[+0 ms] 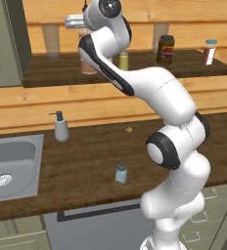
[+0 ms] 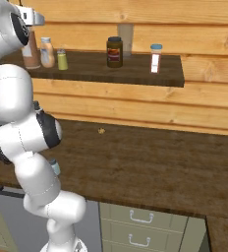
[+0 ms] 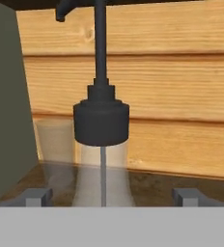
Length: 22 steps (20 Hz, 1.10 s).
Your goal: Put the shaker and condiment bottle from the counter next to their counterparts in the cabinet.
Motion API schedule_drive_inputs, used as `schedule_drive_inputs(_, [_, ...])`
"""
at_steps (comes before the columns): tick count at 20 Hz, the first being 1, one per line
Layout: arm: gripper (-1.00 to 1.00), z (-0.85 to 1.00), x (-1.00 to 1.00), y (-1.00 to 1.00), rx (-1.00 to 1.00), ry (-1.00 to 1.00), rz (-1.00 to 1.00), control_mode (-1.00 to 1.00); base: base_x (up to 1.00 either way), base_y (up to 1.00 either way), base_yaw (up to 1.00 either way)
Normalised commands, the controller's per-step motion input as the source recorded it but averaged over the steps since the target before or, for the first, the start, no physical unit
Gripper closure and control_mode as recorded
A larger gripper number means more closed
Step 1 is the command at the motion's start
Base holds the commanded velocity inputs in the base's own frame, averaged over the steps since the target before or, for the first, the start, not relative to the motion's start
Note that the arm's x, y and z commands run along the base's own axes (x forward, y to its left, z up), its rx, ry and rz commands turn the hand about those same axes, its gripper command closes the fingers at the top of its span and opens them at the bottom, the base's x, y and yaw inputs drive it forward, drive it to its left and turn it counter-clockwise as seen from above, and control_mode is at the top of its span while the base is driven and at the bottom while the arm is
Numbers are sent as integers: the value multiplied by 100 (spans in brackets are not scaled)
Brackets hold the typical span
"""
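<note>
The claw (image 3: pixel 112 197) stands with its two tips wide apart, one on each side of the condiment bottle (image 3: pixel 102 144), and neither tip touches the glass in the hand view. The bottle looks set down upright on the cabinet (image 2: pixel 135 74) shelf, at its left end, just beside the squat peach bottle (image 2: pixel 47 52) and the yellow-green shaker (image 2: pixel 62 59).

The risk I see is in pulling away. The bottle is tall and narrow-necked, with a dark nozzle rising well above the tips, so a retreat that drifts sideways or lifts at an angle could clip it and tip it into its neighbours (they stand close). The grey-green door (image 1: pixel 5 39) sits near the arm's left side too, and a wide swing might catch it.

The other half is not yet done: the pale-blue shaker (image 1: pixel 121 173) sits on the desk (image 1: pixel 86 161) near its front edge, well apart from the white pump dispenser (image 1: pixel 61 128). It is small and light-looking; a clumsy approach could nudge it off the edge.
</note>
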Motion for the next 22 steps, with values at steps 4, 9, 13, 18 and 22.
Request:
schedule_drive_inputs(4, [-100,-9,-31,0,0,-2,0,-100,0,0,0])
schedule_drive_inputs(9, [-100,0,-35,0,0,-4,0,-100,0,0,0])
schedule_drive_inputs(13, [-100,0,-21,0,0,-4,0,-100,0,0,0])
schedule_drive_inputs(18, [-100,0,-59,0,3,-6,0,-100,0,0,0])
schedule_drive_inputs(22, [-100,0,-72,0,4,-6,0,-100,0,0,0])
